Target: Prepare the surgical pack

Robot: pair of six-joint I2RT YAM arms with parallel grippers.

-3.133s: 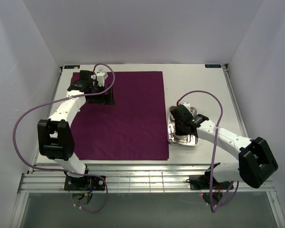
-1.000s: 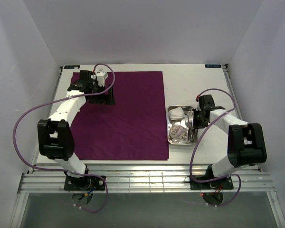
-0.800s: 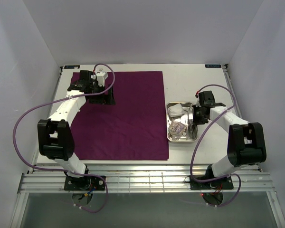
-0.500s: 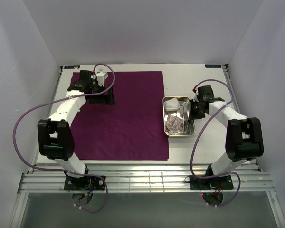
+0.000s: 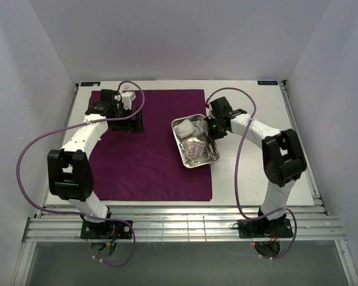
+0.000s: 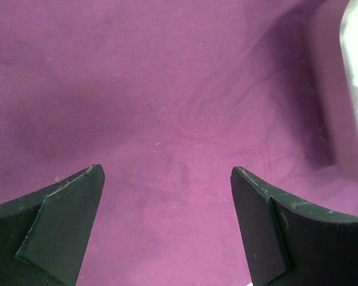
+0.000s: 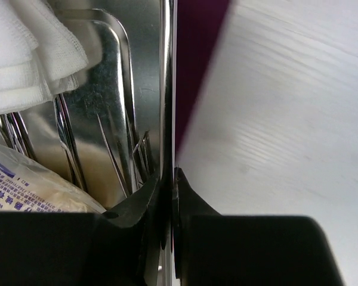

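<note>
The deep-purple cloth [image 5: 143, 155] lies flat on the left half of the table. A small steel tray [image 5: 179, 145] sits askew over the cloth's right edge, holding white gauze [image 5: 184, 128], a printed packet [image 5: 196, 148] and metal instruments [image 7: 68, 149]. My right gripper [image 5: 210, 128] is shut on the tray's far right rim [image 7: 165, 89], one finger inside the wall and one outside. My left gripper [image 5: 133, 123] rests open over the cloth's far left part, and between its fingers [image 6: 71, 202] only purple cloth [image 6: 167, 89] shows.
White table surface [image 5: 250, 173] lies bare to the right of the cloth and shows beside the tray [image 7: 286, 119]. White walls close in the table on three sides. Purple cables loop from both arms.
My right gripper has dragged the tray left and away from me, from the bare table onto the cloth's right edge, turning it. The left arm has not moved.
</note>
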